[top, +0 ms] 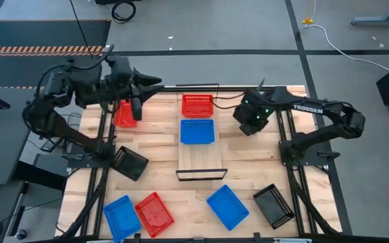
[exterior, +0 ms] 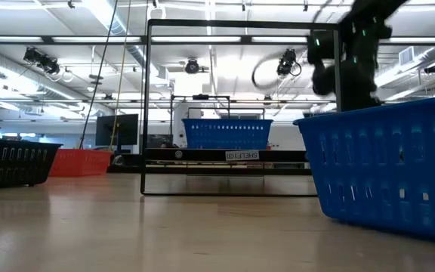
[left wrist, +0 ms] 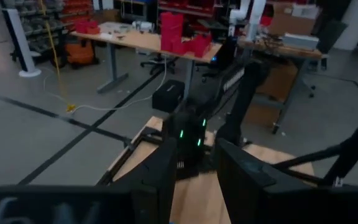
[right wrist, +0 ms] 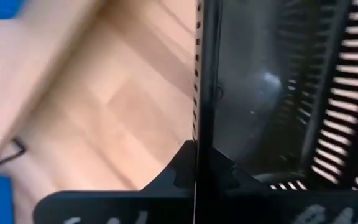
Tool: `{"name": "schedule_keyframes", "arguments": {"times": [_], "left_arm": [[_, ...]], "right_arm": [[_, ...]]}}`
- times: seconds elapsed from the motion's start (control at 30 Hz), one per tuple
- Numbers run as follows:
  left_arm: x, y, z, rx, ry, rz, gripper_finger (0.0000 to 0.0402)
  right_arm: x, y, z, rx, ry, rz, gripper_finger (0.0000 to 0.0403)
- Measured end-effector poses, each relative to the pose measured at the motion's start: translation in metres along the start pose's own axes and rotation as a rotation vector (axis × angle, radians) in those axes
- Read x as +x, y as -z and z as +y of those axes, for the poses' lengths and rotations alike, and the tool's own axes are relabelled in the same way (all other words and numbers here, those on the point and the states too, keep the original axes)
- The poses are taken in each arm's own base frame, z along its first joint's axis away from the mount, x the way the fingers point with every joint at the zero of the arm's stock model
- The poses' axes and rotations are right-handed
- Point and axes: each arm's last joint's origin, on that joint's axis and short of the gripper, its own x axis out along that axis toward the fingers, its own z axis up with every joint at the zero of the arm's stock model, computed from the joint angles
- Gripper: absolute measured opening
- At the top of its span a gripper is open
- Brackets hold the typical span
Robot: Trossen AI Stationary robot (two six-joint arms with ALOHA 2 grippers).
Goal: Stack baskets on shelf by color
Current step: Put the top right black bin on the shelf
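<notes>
While white "TROSSEN" lettering reads along the right arm, the right gripper [top: 250,121] has its jaws clamped on a black basket's [right wrist: 291,93] wall above the table [top: 262,158]. The left gripper [top: 135,108] is empty, raised above a red basket [top: 123,113]. On the shelf [top: 201,158], labelled "SHELF", lie one red basket [top: 197,104] and one blue basket [top: 197,131] along its length.

Right hand [top: 251,121] clamped, left arm raised.
</notes>
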Motion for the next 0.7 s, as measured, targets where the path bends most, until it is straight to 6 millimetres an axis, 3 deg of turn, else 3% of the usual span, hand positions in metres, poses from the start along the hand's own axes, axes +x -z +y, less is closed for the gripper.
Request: {"name": "schedule_keyframes", "arguments": {"times": [0.27, 0.4, 0.53, 0.7], "left_arm": [[-0.007, 0.005, 0.008, 0.044, -0.112, 0.048, 0.0116], [-0.001, 0.007, 0.023, 0.128, -0.221, 0.084, 0.0116], [0.013, -0.001, 0.042, 0.147, -0.101, 0.058, 0.0116], [0.025, -0.005, 0.059, 0.116, 0.108, 0.04, 0.0116]], "right_arm": [[-0.094, -0.015, 0.061, -0.213, -0.119, -0.177, 0.0007], [-0.122, -0.015, 0.092, -0.279, -0.234, -0.266, 0.0004], [-0.118, -0.014, 0.12, -0.321, -0.291, -0.205, 0.0004], [-0.083, -0.012, 0.158, -0.413, -0.298, -0.061, 0.0003]]}}
